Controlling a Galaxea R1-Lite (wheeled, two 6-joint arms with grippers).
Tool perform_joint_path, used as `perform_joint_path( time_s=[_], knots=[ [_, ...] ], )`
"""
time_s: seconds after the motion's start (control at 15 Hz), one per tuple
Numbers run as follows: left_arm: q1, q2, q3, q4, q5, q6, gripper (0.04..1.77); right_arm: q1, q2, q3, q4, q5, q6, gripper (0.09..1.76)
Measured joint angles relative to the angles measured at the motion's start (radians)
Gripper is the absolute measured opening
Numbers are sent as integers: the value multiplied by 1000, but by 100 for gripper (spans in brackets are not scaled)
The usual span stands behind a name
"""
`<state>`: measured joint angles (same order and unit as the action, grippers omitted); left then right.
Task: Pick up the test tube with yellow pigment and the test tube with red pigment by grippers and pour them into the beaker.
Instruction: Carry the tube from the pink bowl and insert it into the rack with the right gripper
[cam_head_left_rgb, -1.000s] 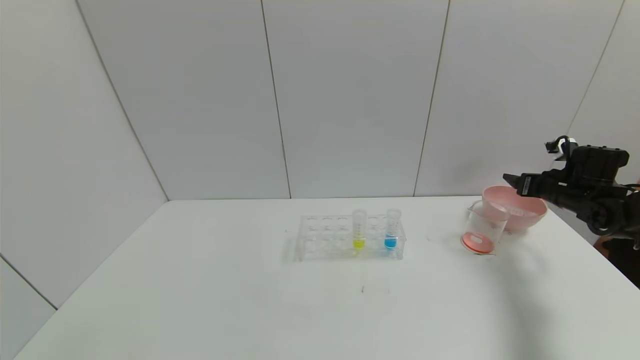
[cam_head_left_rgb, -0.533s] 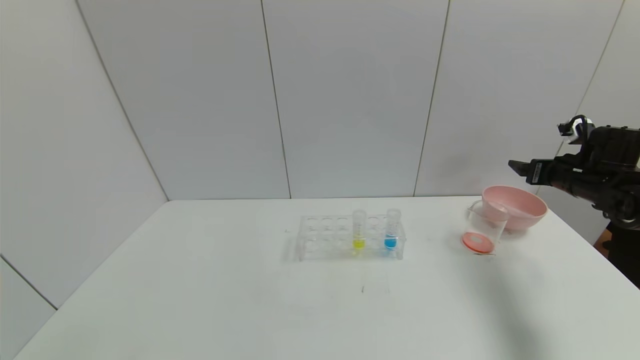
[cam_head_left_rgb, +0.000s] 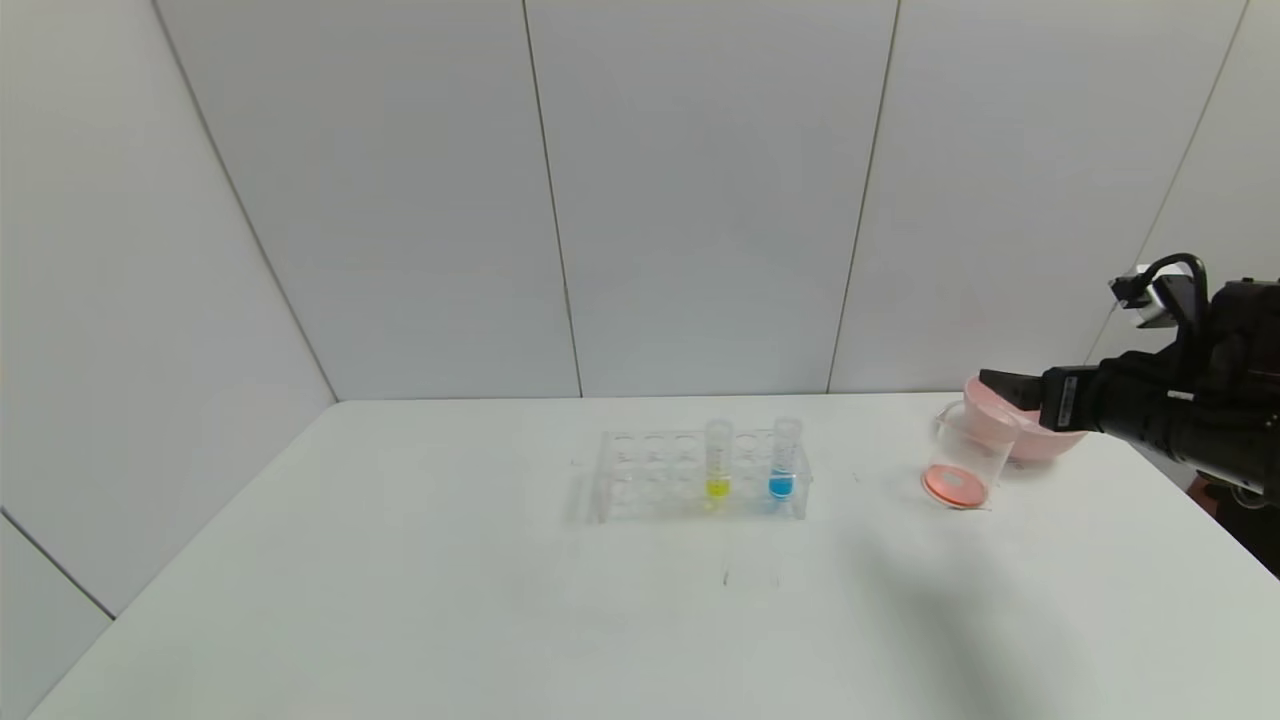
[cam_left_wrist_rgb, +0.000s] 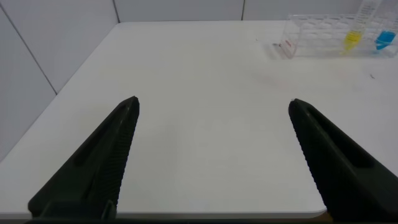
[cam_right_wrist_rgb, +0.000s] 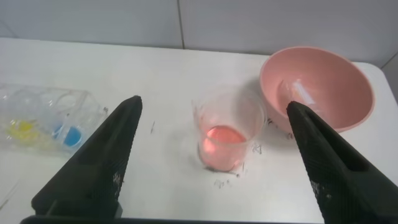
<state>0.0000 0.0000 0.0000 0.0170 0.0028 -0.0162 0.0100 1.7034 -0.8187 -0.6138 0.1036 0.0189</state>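
The test tube with yellow pigment (cam_head_left_rgb: 718, 462) stands upright in a clear rack (cam_head_left_rgb: 650, 475) at mid-table, also seen in the left wrist view (cam_left_wrist_rgb: 352, 37) and the right wrist view (cam_right_wrist_rgb: 22, 129). The beaker (cam_head_left_rgb: 966, 455) stands to the right with orange-red liquid at its bottom (cam_right_wrist_rgb: 231, 134). A clear tube-like thing (cam_right_wrist_rgb: 297, 92) lies in the pink bowl; I see no red liquid in it. My right gripper (cam_head_left_rgb: 1005, 388) is open and empty, hovering just right of and above the beaker (cam_right_wrist_rgb: 213, 104). My left gripper (cam_left_wrist_rgb: 212, 102) is open and empty over the table's near left part.
A blue-liquid tube (cam_head_left_rgb: 784, 460) stands in the rack right of the yellow one. The pink bowl (cam_head_left_rgb: 1035, 440) sits right behind the beaker, partly hidden by my right gripper, near the table's right edge. White walls stand behind the table.
My right gripper first rose to the right, then came down and leftward, so it now covers part of the pink bowl. Tubes, rack and beaker have not moved.
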Motion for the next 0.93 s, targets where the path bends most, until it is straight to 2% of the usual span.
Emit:
perform_joint_path(
  time_s=[0.2,0.27,0.6,0.93],
  knots=[
    [0,0,0,0,0,0,172,91,-125,136,4,-12,31,168],
    [0,0,0,0,0,0,172,132,-162,168,10,-47,57,168],
    [0,0,0,0,0,0,172,369,-233,240,15,-386,155,169],
    [0,0,0,0,0,0,172,676,-203,245,6,-673,226,170]
  ],
)
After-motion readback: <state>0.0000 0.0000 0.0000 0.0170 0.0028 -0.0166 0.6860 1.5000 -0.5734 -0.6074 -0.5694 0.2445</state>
